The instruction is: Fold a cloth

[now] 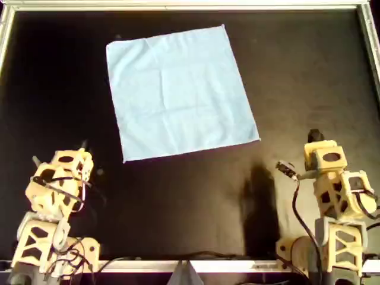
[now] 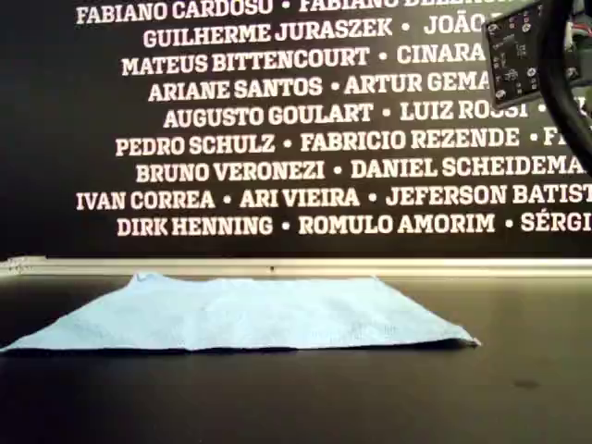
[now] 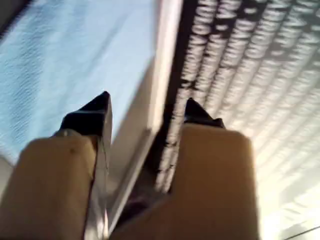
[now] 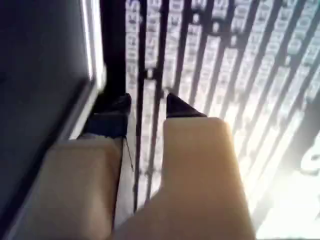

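The light blue cloth lies spread flat on the black table, toward the far side and a little to the overhead view's left. It is roughly square, turned slightly, with faint creases. In the exterior view the cloth is a low flat sheet. My left gripper is raised at the overhead view's lower left, short of the cloth's near corner. The left wrist view shows the left gripper open and empty, with the cloth beyond it. My right gripper is at the overhead view's lower right. The right gripper is narrowly open, holding nothing.
A metal rail frames the table, and in the exterior view the rail runs under a black wall of white names. A small circuit board with a cable hangs at the exterior view's upper right. Cables lie along the near edge.
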Controlling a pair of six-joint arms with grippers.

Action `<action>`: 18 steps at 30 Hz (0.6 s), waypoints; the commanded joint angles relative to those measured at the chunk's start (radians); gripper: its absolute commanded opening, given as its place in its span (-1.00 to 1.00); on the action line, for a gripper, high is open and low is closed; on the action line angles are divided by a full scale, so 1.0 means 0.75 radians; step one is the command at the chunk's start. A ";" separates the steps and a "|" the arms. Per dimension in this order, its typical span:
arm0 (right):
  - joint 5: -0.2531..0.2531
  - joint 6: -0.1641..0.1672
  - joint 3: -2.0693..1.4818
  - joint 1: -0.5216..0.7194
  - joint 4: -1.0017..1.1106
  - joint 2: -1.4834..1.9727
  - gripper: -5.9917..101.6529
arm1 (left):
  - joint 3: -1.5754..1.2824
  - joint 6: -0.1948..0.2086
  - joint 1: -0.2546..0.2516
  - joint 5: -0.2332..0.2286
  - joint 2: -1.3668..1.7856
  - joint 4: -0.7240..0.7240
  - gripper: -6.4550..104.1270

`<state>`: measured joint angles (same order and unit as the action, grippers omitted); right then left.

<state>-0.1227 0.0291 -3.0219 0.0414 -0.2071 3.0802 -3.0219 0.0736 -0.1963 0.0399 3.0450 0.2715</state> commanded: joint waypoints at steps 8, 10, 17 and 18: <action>-0.004 -0.012 -0.016 -0.209 0.053 0.035 -0.37 | 0.057 0.000 -0.098 0.000 -0.407 -0.029 0.05; -0.006 -0.014 -0.016 -0.209 0.045 -0.008 -0.37 | 0.080 0.008 -0.104 0.002 -0.456 -0.031 0.05; -0.008 0.004 0.063 -0.211 0.059 -0.522 -0.37 | 0.170 0.010 -0.147 0.006 -0.642 -0.029 0.05; -0.008 0.004 0.108 -0.211 0.059 -0.583 -0.37 | 0.182 0.010 -0.172 0.006 -0.691 -0.029 0.05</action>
<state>-0.1243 0.0291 -3.0051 -0.1120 -0.2056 2.7489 -2.9606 0.0798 -0.2715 0.0337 2.5832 0.2715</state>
